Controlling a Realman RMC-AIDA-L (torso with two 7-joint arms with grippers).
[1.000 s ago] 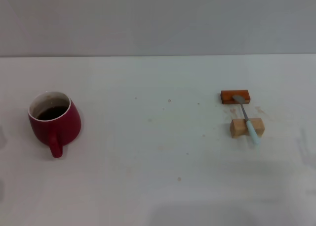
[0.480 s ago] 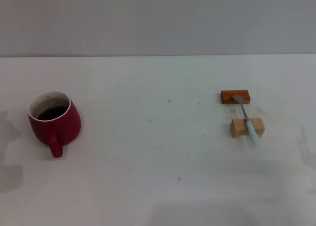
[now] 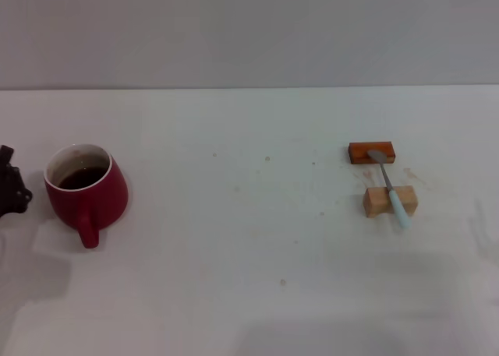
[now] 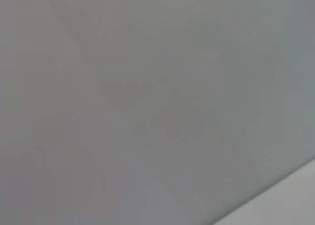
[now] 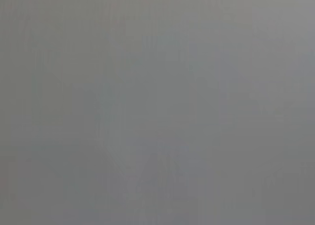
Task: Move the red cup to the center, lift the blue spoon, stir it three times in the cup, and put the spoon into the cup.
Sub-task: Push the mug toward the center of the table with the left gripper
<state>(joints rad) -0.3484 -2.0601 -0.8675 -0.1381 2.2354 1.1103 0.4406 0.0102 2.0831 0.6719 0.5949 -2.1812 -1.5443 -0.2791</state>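
Squat dark-red ceramic mug [image 3: 84,192], white inside, dark liquid: upright on the white table [image 3: 249,255], loop handle toward the robot.

Left gripper [image 3: 11,191], black: just beside the mug, on the side away from the blocks; finger state cannot be told.

Slim blue-handled spoon [image 3: 391,188]: well apart from the mug, bridging an orange-brown block [image 3: 371,152] and a tan wooden block [image 3: 389,201].
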